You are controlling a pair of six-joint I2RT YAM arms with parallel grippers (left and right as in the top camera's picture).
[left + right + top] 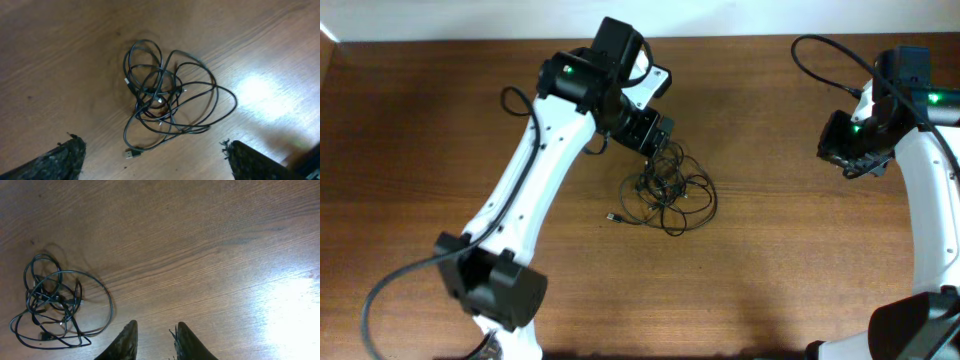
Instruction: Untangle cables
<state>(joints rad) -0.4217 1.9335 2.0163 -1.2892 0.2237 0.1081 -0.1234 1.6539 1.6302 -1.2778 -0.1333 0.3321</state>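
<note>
The cables [670,190] lie as one tangled clump of thin black wires on the wooden table, right of centre. A loose end with a small plug [612,217] sticks out to the left. My left gripper [655,135] hovers just above and to the left of the clump. In the left wrist view its jaws [151,144] stand wide open over the cables [157,97], and the plug [131,154] lies between the fingertips with nothing held. My right gripper [850,160] is far to the right. Its fingers [156,326] are a little apart and empty, with the cables [50,297] off to the left.
A thick black cord [820,50] loops from the right arm at the back right. The left arm [535,170] stretches diagonally across the table's left half, with another thick cord [380,290] curving by its base.
</note>
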